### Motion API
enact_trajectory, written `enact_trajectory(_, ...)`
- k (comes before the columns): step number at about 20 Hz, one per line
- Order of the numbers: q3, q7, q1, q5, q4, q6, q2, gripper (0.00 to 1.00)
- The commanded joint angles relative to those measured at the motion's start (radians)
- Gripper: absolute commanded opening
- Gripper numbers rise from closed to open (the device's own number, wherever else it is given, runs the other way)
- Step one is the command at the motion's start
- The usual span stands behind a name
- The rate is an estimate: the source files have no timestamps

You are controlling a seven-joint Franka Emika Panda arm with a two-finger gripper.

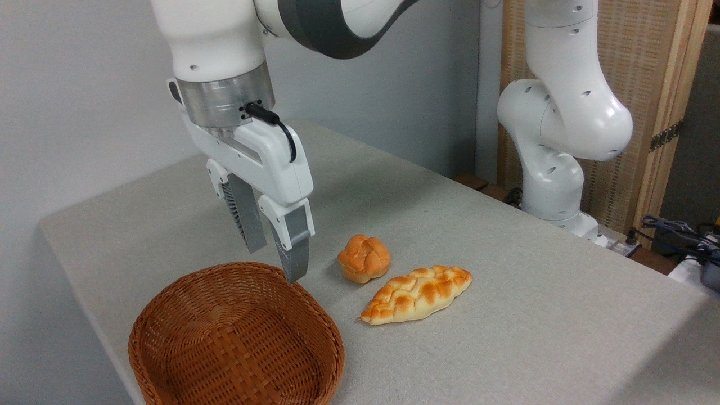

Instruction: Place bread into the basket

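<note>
The gripper (275, 261) hangs just above the far rim of the basket (236, 337), its fingers (295, 253) set wide apart and holding nothing. The bread (364, 258) sits on the table (506, 315) just right of the basket, with a braided loaf (416, 294) beside it. The risk, as I judge it: the open fingers may push the bun away or nudge the loaf rather than straddle it.

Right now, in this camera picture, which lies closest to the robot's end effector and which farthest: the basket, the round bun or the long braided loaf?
From the end effector:
1. Basket, its back rim just below the fingertips.
2. Round bun, on the table to the right.
3. Braided loaf, farther right and nearer the camera.
</note>
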Motion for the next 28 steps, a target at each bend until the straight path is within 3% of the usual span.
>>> enact_trajectory(1, -0.001, -0.015, -0.001, -0.012, 0.007, -0.010, 0.002, 1.00)
enact_trajectory(28, 0.010, -0.006, 0.005, -0.003, -0.031, -0.025, 0.004, 1.00)
